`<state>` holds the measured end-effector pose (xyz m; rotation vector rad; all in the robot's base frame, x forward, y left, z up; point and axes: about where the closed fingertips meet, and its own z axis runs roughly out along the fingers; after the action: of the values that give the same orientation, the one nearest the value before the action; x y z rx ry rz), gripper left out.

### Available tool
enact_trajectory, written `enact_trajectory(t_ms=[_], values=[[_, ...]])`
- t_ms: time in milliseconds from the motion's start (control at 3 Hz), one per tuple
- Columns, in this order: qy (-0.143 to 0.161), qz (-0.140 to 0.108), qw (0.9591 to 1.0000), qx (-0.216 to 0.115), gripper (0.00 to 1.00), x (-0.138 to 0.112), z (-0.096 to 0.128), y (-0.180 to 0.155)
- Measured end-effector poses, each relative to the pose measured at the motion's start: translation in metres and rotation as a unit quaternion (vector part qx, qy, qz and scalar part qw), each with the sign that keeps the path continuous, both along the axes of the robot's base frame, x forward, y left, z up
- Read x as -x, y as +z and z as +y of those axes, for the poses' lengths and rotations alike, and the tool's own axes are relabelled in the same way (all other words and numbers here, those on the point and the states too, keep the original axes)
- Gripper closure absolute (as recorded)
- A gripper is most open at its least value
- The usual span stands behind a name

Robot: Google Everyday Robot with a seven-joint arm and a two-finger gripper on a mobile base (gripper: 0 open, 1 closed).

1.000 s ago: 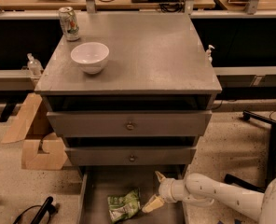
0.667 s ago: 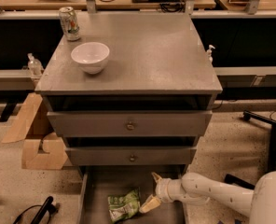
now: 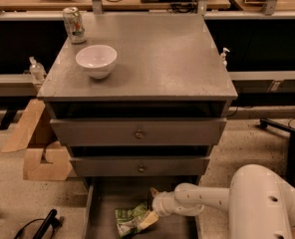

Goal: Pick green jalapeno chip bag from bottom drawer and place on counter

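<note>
The gripper (image 3: 151, 206) is low inside the pulled-out bottom drawer (image 3: 100, 210). Its fingers (image 3: 148, 221) are spread apart, and the lower one touches the right edge of the green chip bag (image 3: 128, 220), which lies on the drawer floor. On the desk (image 3: 157, 59) above stand a white bowl (image 3: 96, 60) and a soda can (image 3: 74, 25).

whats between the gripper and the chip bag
Nothing; camera view shows the gripper in the bottom drawer, its lower finger against the green chip bag.
</note>
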<state>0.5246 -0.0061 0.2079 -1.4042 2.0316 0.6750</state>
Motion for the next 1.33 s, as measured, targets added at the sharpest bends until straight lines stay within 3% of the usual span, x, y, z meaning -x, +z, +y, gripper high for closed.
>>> enact_trajectory(t_ms=[667, 1333], values=[[0.013, 0.004, 0.9989, 0.045, 0.0, 0.018, 0.027, -0.045], [0.014, 0.012, 0.9971, 0.074, 0.5, 0.032, 0.035, -0.077]])
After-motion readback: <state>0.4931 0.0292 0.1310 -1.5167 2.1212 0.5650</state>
